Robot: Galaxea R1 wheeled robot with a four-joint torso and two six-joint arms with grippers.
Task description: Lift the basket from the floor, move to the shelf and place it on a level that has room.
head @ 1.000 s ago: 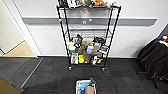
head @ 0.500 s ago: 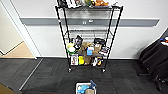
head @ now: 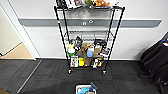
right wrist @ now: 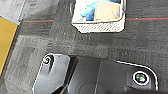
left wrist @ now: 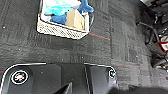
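Basket (head: pixel 85 89): one, on the floor (head: pixel 50 75) before your single shelf (head: pixel 87 37), holding one tan box (left wrist: pixel 74 19) and blue items. Whether either hand is open, you cannot tell.

Even indoor light, soft blur throughout

Basket (head: pixel 85 89) cut off by head view's lower edge; shelf (head: pixel 88 35) top goods cropped; lower-tier goods blurred, unidentifiable.
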